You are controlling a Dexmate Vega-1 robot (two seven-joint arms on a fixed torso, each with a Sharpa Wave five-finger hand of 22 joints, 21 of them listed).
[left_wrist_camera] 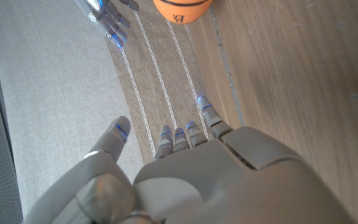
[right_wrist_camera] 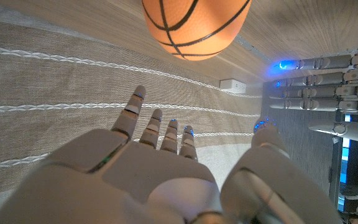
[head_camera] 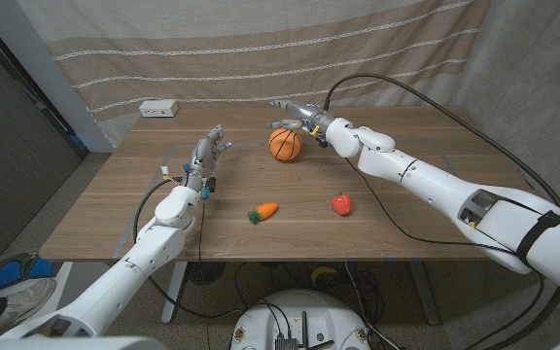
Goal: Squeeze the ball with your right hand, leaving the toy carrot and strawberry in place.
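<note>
a: where's the ball (head_camera: pixel 284 145) relative to the right hand (head_camera: pixel 295 114)?

b: far side of the table (head_camera: pixel 406 219), about centre. in the head view the right hand sits just behind and above it, on the curtain side, fingers pointing toward the robot's left across the top of the ball. no contact that i can see.

a: fingers?

b: spread, holding nothing. the right wrist view shows the fingers (right_wrist_camera: pixel 160 130) extended and apart, thumb off to one side, with the ball beside the fingers and a visible gap between them. so the ball lies below and beside the fingers, not in the palm yet.

a: long axis to worry about?

b: none, it's round. any wrap direction works. my read is that the only thing that matters is getting the palm down and toward the robot so the ball ends up between thumb and fingers.

a: left hand (head_camera: pixel 205 156)?

b: well to the left of the ball, fingers up and apart, nothing in it. right is clearly the nearer one, and it's the one the task wants.

a: carrot and strawberry?

b: toy carrot (head_camera: pixel 263 211) and strawberry (head_camera: pixel 342 203) are on the near half, well apart from the ball and from the hand. the right forearm passes behind the strawberry, not over it. i'd judge a short drop onto the ball stays away from both.

a: risk?

b: ball rolling off if one finger touches first. close around it evenly.
</note>
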